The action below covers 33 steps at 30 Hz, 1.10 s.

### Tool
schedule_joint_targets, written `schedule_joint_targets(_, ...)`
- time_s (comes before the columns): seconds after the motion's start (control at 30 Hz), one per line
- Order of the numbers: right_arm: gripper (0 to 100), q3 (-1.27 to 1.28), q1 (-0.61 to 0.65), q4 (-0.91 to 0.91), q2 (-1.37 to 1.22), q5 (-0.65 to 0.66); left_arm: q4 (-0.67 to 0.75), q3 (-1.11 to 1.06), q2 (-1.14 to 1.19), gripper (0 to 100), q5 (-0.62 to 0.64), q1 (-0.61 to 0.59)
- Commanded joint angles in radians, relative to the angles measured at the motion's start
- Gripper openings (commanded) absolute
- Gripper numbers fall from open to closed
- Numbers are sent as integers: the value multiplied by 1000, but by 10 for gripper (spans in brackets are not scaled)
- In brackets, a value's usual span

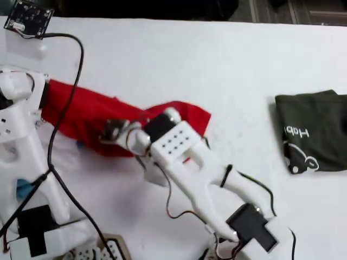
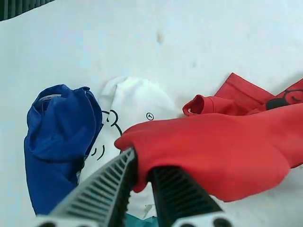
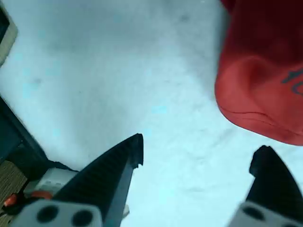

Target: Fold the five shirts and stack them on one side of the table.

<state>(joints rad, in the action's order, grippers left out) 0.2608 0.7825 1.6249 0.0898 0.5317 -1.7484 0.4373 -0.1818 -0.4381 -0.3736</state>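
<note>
1. Red shirt: unfolded and rumpled, lying across the left half of the tabletop from my left arm toward the middle. It carries a dark print, which I see only in part and cannot read.
2. My left claw: clamped tight on a bunched fold of the red shirt at its left end.
3. My right claw: spread wide and gripping nothing, over bare tabletop just beside the red shirt's near edge.
4. Dark green shirt: folded into a neat block at the right side of the tabletop, well apart from the red one. It bears pale lettering and a small pale cartoon figure.
5. Blue shirt: crumpled, with a pale neck label whose writing is too small to tell.
6. White shirt: crumpled, touching the blue shirt, with a thin black line drawing on it.
</note>
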Motion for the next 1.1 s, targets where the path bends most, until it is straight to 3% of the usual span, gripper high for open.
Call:
schedule_joint_targets(0.0, 361, 86, 1, -145, -54, -5, 6, 5, -35, 24, 5, 2)
schedule_joint_targets(0.2, 361, 3, -99, -272, -280, 2, 5, 5, -35, 24, 5, 2)
schedule_joint_targets(0.43, 361, -373, -318, -272, -440, 2, 0, 5, -35, 24, 5, -1)
schedule_joint_targets(0.7, 361, -611, -386, -272, -553, 2, 6, 5, -35, 24, 5, -1)
schedule_joint_targets(1.07, 361, -621, -375, 82, -424, 97, 6, 5, -35, 24, 5, 1)
